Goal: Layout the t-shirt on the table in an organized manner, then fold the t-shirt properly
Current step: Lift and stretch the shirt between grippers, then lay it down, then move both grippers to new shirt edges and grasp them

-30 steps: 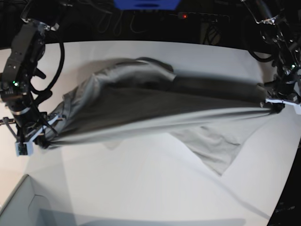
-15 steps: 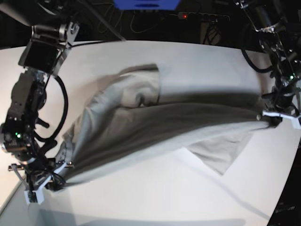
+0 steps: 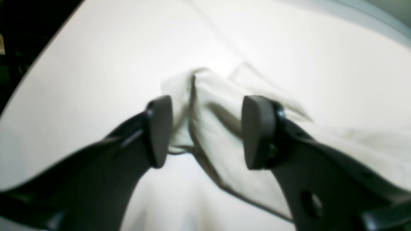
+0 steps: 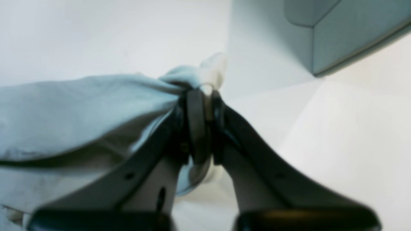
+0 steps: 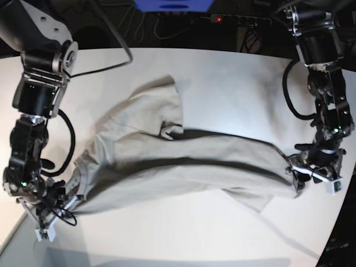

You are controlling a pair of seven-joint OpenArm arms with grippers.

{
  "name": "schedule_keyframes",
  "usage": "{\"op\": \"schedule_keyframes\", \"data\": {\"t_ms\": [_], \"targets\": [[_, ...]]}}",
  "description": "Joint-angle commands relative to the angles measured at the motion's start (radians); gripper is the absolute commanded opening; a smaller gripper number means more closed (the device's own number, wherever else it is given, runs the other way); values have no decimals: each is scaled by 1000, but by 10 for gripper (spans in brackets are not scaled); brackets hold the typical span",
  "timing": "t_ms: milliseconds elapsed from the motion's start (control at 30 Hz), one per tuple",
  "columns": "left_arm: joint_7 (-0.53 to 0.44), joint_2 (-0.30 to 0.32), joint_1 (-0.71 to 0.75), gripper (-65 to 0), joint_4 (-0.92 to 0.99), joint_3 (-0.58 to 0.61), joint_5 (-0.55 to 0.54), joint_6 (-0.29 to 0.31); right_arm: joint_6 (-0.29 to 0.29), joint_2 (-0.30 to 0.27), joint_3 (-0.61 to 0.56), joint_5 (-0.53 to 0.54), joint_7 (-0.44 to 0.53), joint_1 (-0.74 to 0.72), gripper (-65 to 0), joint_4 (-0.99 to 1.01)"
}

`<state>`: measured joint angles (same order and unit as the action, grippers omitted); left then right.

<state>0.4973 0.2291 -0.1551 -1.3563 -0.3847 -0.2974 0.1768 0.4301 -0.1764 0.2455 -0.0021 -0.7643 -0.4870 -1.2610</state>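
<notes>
The shirt [image 5: 183, 161] lies stretched in a long band across the table [image 5: 233, 78], one sleeve folded up toward the table's far edge and a second flap trailing toward its near edge. Apart from the end held up by the right gripper, it is down on the surface but bunched lengthwise, not spread flat.

The left gripper [image 3: 205, 131] sits at the shirt's end nearest that arm, jaws spread, with the cloth corner lying loose between the pads [image 3: 159, 128] and pinched by neither. The right gripper [image 4: 200, 123] is at the shirt's opposite end, jaws pressed together on a gathered wad of fabric.

The risks, as I judge them:
- With one end free and the other clamped, any pull by the right arm would drag the whole shirt along the table and deepen the creases instead of tensioning it.
- The released corner looks folded over on itself, though the wrist view is blurred; if so, a regrasp there could catch two layers and lock in a twist.
- The right gripper works close to the grey box [image 4: 337, 35] beside that end of the shirt; lifting or swinging outward could knock it or drape cloth over it.
- The trailing flap may tuck under the body when the shirt is opened out.
</notes>
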Motion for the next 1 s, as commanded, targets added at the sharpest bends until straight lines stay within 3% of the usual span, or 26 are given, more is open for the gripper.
{"op": "schedule_keyframes", "data": {"t_ms": [0,133,333,567,767,967], "targets": [[-30,10,-21,-292,-4,-3,-7,3,6,-8,1,7,49,-34,-586,-3],[-30,8,-16,-289,1,-7,-12,-3,5,-10,1,3,101,-29,-519,16],[-32,6,7,-289,58,-102,-12,3,8,-41,4,7,30,64,-456,-131],[-35,16,-91,-288,300,-122,-7,5,8,45,4,7,53,299,-395,-461],[-225,51,-208,-288,582,-116,-7,5,9,90,2,7,55,449,-394,-535],[-322,85,-281,-288,803,-115,-7,5,9,110,2,7,56,548,-394,-537]]}}
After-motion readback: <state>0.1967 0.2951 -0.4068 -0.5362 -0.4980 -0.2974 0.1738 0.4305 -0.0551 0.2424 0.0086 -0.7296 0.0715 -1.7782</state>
